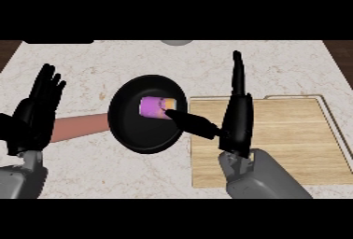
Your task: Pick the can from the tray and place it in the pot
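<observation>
Nearest the counter's front edge, at about five o'clock, the grey right forearm comes in over the wooden tray (296,140). Above it the right hand (234,116) has its fingers straight and close together, pointing to twelve, and its thumb (193,122) stretched out toward ten o'clock. It holds nothing. Over at eight o'clock the left hand (34,116) rests open, fingers up and a little spread, well apart from the work.

Further in, just beside the tray's left edge, sits the black pot (134,133), its pinkish handle (79,127) running off toward eight o'clock. The can (153,107) lies on its side inside the pot, toward the pot's one o'clock side. The thumb's tip is either touching it or just short of it; I cannot tell which.

To my eye the placing is as good as done, since the can is in. The next move calls for a clean withdrawal: lift the thumb up and back toward four o'clock without nudging the can or catching the pot's rim.
</observation>
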### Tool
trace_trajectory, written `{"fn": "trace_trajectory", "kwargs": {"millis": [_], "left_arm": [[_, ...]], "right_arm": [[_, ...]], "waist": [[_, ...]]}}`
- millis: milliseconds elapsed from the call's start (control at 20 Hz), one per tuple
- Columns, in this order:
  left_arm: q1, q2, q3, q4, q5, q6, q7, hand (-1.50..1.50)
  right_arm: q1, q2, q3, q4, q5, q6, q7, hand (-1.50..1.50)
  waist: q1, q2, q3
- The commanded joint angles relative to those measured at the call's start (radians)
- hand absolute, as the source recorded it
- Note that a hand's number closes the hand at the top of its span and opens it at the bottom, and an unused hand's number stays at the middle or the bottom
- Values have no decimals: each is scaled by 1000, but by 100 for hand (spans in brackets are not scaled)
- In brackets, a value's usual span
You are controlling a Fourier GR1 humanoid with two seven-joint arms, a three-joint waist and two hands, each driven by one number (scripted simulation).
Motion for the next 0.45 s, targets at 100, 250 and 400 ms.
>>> {"fn": "trace_trajectory", "kwargs": {"millis": [100, 250, 400], "left_arm": [[-1, -40, -11, -10, -37, -11, 12, 0], [3, -3, 61, -18, 1, -53, 46, 0], [-22, -62, 57, 113, -33, -73, -81, 0]], "right_arm": [[128, -67, -41, -237, 51, 155, 51, -150], [263, -74, -6, -270, 24, 116, -50, -150], [247, -87, -85, -243, -72, 176, -127, -150]], "waist": [[-1, 0, 0], [3, 2, 0], [4, 4, 0]]}}
